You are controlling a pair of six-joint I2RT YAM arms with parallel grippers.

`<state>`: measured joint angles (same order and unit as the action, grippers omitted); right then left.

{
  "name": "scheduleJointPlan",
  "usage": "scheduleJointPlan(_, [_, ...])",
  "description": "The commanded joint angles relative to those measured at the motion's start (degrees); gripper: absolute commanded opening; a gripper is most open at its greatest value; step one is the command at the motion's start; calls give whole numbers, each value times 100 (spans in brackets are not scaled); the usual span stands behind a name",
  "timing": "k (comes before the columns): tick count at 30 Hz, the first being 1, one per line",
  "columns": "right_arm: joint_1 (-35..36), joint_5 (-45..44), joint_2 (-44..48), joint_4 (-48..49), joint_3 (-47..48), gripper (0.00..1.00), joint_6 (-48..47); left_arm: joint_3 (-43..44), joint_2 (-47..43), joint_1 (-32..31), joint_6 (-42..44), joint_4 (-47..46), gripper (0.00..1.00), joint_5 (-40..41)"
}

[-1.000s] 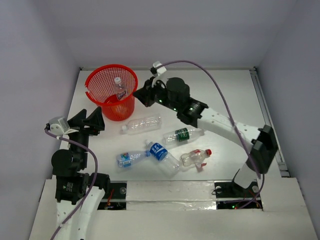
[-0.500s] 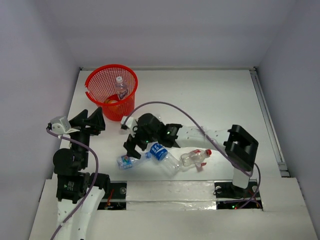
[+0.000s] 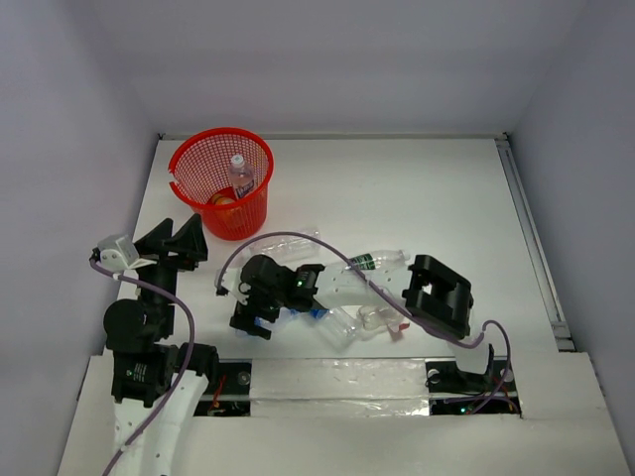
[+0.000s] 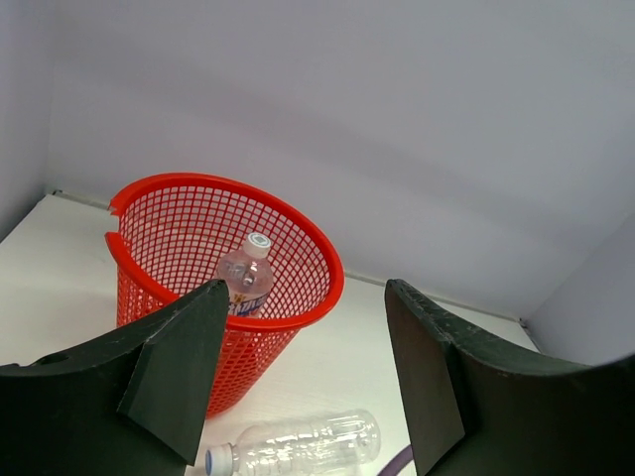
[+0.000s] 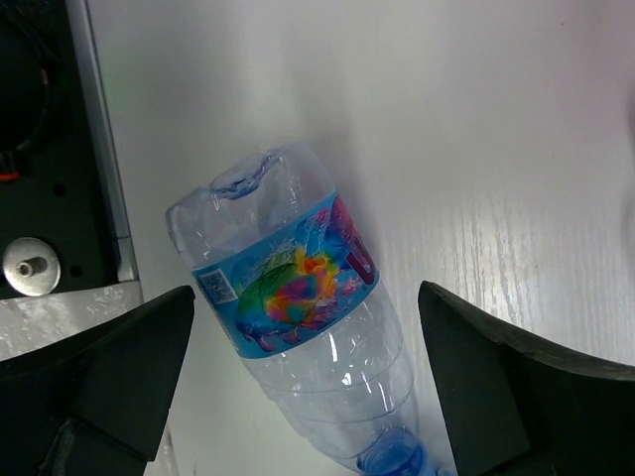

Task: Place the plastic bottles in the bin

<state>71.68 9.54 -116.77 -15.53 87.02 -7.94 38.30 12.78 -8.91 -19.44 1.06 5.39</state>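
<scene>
The red mesh bin (image 3: 244, 215) stands at the back left, with a white-capped bottle (image 3: 238, 176) upright inside and something orange (image 3: 224, 203) beside it. On the table lie a clear unlabelled bottle (image 3: 294, 241), a green-labelled bottle (image 3: 373, 261), a red-capped bottle (image 3: 379, 316) and a blue-labelled bottle (image 3: 333, 322). My right gripper (image 3: 251, 319) hangs open low over another bottle with a colourful blue label (image 5: 298, 297), one finger on each side, not touching. My left gripper (image 4: 303, 297) is open and empty, facing the bin (image 4: 159, 228) and the clear bottle (image 4: 298, 446).
Purple cables (image 3: 298, 238) loop over both arms. The right arm's elbow (image 3: 437, 293) lies folded across the front of the table above the bottles. A metal rail and base plate (image 5: 99, 149) run along the front edge close to the right gripper. White walls enclose the table.
The right arm swung from beside the bin to the table's front, opened its jaws and came down over the blue-labelled bottle. The left arm stayed still.
</scene>
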Motion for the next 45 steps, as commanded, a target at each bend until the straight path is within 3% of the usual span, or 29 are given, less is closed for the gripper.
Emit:
scheduleJointPlan(1, [13, -146, -205, -248, 429, 100, -172, 10, -91, 12, 2, -326, 61, -38])
scheduleJointPlan(4, [13, -102, -337, -249, 639, 97, -190, 2, -100, 12, 2, -326, 61, -38])
scheduleJointPlan(11, [13, -84, -399, 295, 746, 75, 38, 2, -109, 12, -7, -317, 61, -29])
scheduleJointPlan(13, [13, -207, -250, 480, 685, 62, 170, 2, -117, 12, -24, -317, 61, -38])
scheduleJointPlan(19, [-48, -278, 460, 1393, 280, 52, 530, -7, -126, -41, -112, -326, 61, -20])
scheduleJointPlan(25, [-277, -347, 1208, 1965, -70, 51, 777, 2, -179, -94, -113, -282, 61, 85])
scheduleJointPlan(33, [-1287, -286, 1974, 3371, 147, 49, 1734, 2, -179, -146, -148, -273, 61, 68])
scheduleJointPlan(36, [-1533, -461, 1711, 3645, 849, 50, 1998, -16, -179, -199, -165, -264, 61, 41])
scheduleJointPlan(45, [-1956, -392, -494, 3821, 3301, 50, 2798, -7, -223, -305, -139, -220, 61, 103])
